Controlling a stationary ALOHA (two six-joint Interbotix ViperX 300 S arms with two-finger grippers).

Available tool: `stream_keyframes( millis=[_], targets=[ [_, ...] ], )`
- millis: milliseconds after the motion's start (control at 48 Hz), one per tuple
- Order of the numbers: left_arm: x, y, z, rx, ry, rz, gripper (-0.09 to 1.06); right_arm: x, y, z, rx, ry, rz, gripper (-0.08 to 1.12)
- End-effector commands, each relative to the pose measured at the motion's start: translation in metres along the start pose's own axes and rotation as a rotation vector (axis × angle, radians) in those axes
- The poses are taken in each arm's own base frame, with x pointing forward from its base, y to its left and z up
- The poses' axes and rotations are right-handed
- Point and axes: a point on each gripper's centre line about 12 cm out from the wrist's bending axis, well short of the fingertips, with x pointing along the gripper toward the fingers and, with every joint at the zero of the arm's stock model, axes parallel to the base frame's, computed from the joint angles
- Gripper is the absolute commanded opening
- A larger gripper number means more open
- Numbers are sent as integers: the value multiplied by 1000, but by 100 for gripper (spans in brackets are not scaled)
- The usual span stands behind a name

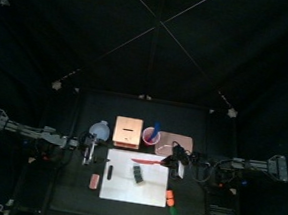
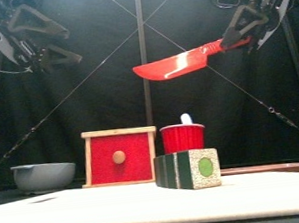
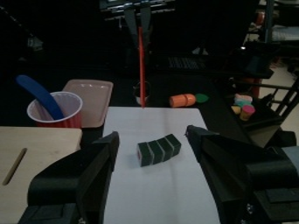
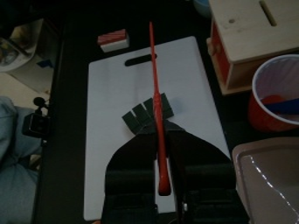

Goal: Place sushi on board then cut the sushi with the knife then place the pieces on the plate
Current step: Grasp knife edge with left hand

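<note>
Sushi roll (image 2: pixel 188 169) lies on white board (image 1: pixel 119 189) mid-bench (image 1: pixel 70 198), beneath red knife (image 2: pixel 175 64) pinched in raised right hand (image 2: pixel 243 39); left hand (image 3: pixel 152 135) spread, raised at left; black curtains (image 1: pixel 63 28) behind.

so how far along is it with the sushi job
Done: the sushi roll sits on the white board. In hand: the right gripper holds the red knife in the air above the roll; the left gripper hangs open over the board. Left: the cutting, since the roll looks whole, and moving pieces to the pink plate, which looks bare.
</note>
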Motion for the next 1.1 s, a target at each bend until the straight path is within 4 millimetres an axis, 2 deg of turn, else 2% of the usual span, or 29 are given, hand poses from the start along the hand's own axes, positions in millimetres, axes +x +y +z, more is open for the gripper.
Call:
stream_keyframes(
  millis=[21, 312, 604, 938, 1104],
  targets=[
    [11, -2, 7, 5, -4, -4, 95, 5, 4, 4, -6, -5, 8, 35],
    [41, -1, -13, 5, 103, 5, 95, 23, 6, -4, -17, 33, 8, 35],
    [71, 1, -35, -10, 203, 19, 95, 25, 4, -8, -11, 48, 4, 35],
    [102, -3, -51, -14, 275, 16, 95, 41, 2, -19, -19, 109, -8, 35],
    [111, -7, -59, -12, 303, 9, 95, 46, 3, -23, -22, 130, -5, 35]
  ],
)
